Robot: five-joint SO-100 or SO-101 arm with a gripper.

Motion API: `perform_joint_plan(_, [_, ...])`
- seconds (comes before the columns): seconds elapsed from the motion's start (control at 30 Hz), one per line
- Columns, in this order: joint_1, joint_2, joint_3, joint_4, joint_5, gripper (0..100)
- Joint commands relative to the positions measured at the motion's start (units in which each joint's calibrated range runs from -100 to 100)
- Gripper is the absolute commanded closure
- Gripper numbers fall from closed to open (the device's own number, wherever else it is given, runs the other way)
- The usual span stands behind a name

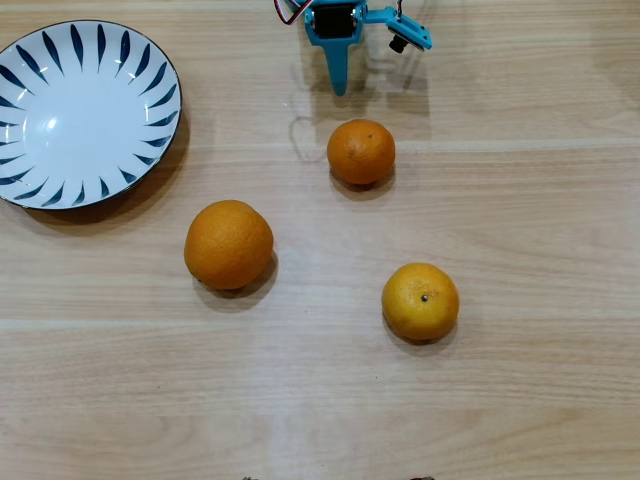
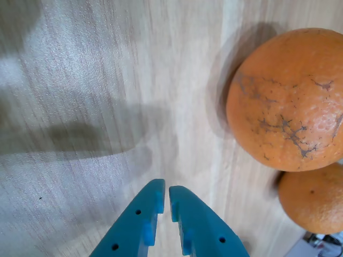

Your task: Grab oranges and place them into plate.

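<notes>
The claw (image 2: 165, 194) hangs nearly shut and empty over bare table (image 2: 96, 80), so no orange is held: the small orange (image 1: 361, 151) sits just ahead, the others (image 1: 229, 244) further off, the plate (image 1: 80, 110) off to one side.

Surface (image 1: 520, 200) pale wood grain, satin; plate (image 1: 150, 70) glossy glazed ceramic; oranges (image 2: 289, 101) dimpled, scuffed; tool (image 2: 165, 197) matt blue plastic.
</notes>
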Motion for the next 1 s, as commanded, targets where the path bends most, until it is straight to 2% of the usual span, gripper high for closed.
perform_joint_plan(0.0, [-0.6, 0.3, -2.0, -0.3, 0.1, 98])
perform_joint_plan(0.1, [-0.3, 6.3, -10.3, -0.2, 0.2, 98])
perform_joint_plan(0.33, [-0.7, 33.2, -42.4, -0.2, -0.1, 98])
perform_joint_plan(0.6, [-3.3, 54.4, -57.8, 0.5, -0.1, 98])
perform_joint_plan(0.83, [-4.9, 71.8, -74.4, 18.1, -0.2, 97])
perform_joint_plan(0.97, [-5.3, 78.1, -81.2, 21.1, -0.3, 97])
